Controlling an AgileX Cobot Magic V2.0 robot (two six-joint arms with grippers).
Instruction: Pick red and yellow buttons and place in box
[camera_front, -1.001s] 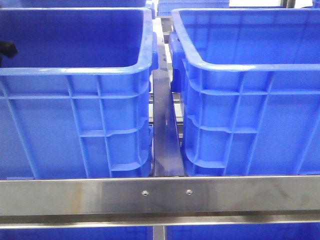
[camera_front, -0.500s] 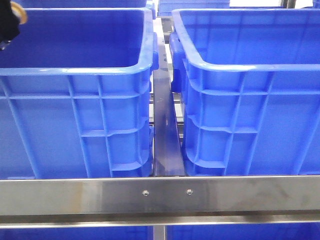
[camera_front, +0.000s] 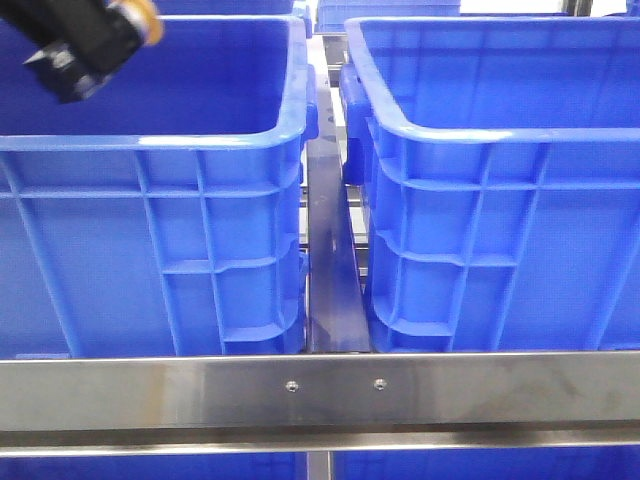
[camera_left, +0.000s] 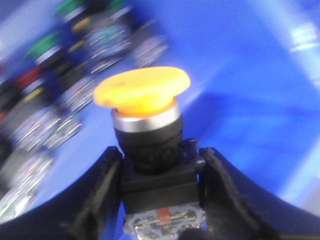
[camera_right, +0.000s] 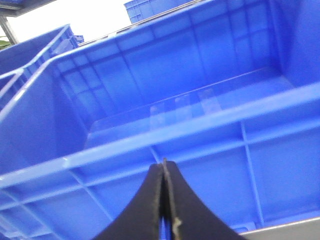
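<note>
Lift-out is the change: the left gripper, barely at the left bin edge a second ago, now rises above its rim pinching the yellow button, ready for boxing, while the right gripper hangs pressed together, empty.

Matte black curved fingers on the left claw; tapered black right claw.
</note>
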